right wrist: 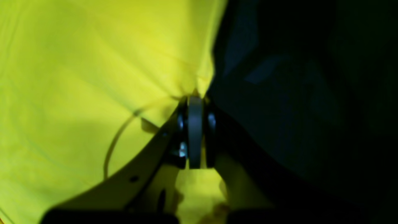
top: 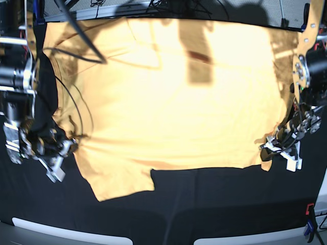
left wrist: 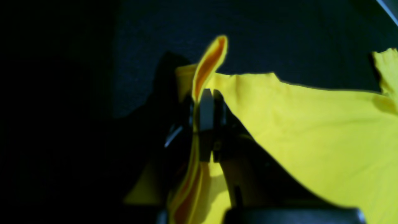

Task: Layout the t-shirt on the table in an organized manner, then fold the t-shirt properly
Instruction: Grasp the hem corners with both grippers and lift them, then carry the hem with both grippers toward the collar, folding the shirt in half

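The pale orange-yellow t-shirt [top: 173,102] lies spread wide over the black table [top: 204,204], plain side up, one sleeve hanging toward the front left. My left gripper [top: 269,149] is at the shirt's right edge. In the left wrist view it [left wrist: 206,93] is shut on a raised fold of the t-shirt [left wrist: 311,124]. My right gripper [top: 69,146] is at the shirt's left edge near the sleeve. In the right wrist view it [right wrist: 195,99] is shut on the hem of the t-shirt [right wrist: 93,77], with the table [right wrist: 295,93] beside it.
Black cables [top: 76,35] run across the shirt's far left corner, and one thin cable [right wrist: 115,140] loops by the right gripper. A red and blue clamp [top: 309,219] sits at the front right table edge. White strips [top: 66,229] line the front edge.
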Controlling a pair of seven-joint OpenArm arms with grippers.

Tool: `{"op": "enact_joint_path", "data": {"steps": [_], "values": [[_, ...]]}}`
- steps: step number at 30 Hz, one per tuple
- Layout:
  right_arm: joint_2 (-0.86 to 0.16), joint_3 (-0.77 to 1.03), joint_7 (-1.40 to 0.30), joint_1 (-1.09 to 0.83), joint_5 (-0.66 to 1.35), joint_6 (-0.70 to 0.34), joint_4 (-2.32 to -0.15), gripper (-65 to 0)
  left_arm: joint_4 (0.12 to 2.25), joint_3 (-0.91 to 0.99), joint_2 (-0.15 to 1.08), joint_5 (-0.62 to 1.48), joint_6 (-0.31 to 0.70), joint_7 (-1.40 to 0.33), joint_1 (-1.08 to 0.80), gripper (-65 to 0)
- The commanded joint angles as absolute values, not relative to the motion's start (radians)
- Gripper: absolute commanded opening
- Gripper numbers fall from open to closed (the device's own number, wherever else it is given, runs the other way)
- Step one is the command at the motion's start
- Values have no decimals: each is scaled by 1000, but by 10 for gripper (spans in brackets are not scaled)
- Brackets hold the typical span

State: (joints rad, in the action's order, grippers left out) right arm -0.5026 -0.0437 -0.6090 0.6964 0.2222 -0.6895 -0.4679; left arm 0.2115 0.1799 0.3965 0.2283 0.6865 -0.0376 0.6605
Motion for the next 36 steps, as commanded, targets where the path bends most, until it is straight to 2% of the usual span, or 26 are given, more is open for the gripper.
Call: {"op": "enact_joint_path", "data": {"steps": [1, 4, 6, 13, 15, 20, 29, 36], "values": [[-526, -41, -606, 703, 252, -698, -516, -650, 269, 181, 413, 255, 698, -35, 670, -650], [-555, -41, -618, 614, 311, -698, -630, -650, 432, 181, 413, 350, 689, -113, 588, -650], [-574, -41, -619, 553, 348, -698, -710, -650, 559, 181, 413, 402, 632, -160, 529, -650], [-640, -37, -644, 366, 456, -698, -969, -650, 933, 183, 413, 455, 499, -222, 356, -650], [-661, -31, -645, 317, 469, -698, -1032, -650, 1008, 183, 414, 464, 498, -247, 319, -650], [-681, 62, -659, 202, 506, -698, -1154, -650, 1140, 202, 413, 484, 496, -295, 233, -650], [-680, 265, -676, -17, 538, -698, -1361, -650, 1291, 345, 413, 575, 490, -395, 103, -650], [-675, 377, -682, -200, 573, -698, -1519, -650, 1427, 406, 413, 578, 490, -400, -30, -650]]}}
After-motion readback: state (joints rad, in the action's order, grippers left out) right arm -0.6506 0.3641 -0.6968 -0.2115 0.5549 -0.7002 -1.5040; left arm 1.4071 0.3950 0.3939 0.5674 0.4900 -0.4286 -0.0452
